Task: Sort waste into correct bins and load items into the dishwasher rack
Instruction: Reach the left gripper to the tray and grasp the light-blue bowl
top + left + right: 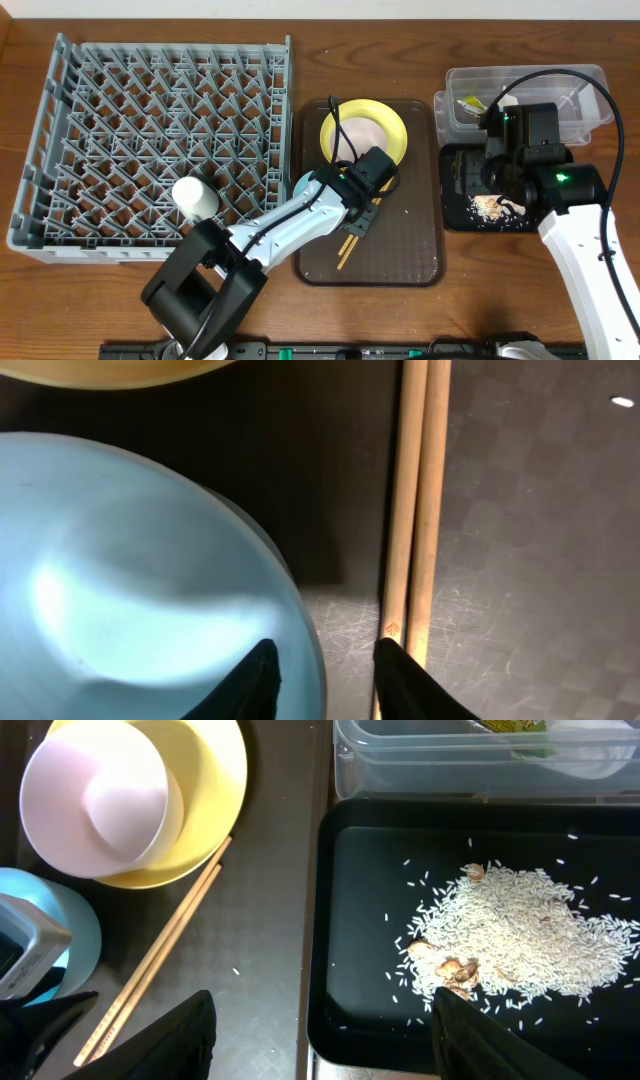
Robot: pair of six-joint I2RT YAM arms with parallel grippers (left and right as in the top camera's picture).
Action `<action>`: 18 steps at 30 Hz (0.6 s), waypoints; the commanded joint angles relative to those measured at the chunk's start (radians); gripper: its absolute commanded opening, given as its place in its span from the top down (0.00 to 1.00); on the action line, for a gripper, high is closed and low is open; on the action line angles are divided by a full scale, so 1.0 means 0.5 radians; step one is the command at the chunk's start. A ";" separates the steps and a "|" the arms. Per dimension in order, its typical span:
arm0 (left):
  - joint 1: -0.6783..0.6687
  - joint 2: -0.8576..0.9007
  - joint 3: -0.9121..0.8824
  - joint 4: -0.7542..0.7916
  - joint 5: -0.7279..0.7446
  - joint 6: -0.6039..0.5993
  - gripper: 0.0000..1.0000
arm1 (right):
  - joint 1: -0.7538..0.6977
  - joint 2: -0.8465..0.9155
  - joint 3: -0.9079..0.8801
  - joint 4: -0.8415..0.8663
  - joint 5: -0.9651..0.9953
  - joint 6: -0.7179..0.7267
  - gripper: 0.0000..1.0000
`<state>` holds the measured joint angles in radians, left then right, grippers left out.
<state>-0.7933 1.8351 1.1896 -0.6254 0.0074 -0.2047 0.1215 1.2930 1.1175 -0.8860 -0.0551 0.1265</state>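
Dish-loading step. Left gripper (325,680) jaws open, straddling rim of round light-blue bowl (150,580) on brown serving tray (520,560). Next: close, lift, carry to grey pegged plastic dishwasher rack (150,130). Right gripper (330,1040) jaws apart, empty.

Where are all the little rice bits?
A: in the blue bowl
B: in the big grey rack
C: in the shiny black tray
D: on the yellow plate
C: the rice crumbs lie in a heap on the floor of the black tray, as the right wrist view shows plainly.
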 commanded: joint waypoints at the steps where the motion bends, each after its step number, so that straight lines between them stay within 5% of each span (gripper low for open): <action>1: 0.003 0.055 0.011 -0.005 -0.047 0.018 0.69 | -0.014 -0.011 0.038 -0.008 0.011 0.030 0.33; 11: 0.003 0.057 0.016 -0.023 -0.045 0.018 0.94 | -0.014 -0.011 0.038 -0.025 0.012 0.030 0.33; 18: 0.004 -0.108 0.188 -0.267 0.117 0.020 0.94 | -0.014 -0.011 0.038 -0.024 0.013 0.029 0.33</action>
<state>-0.7940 1.8412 1.2327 -0.7250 0.0032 -0.1978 0.1215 1.2930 1.1175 -0.8974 -0.0547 0.1265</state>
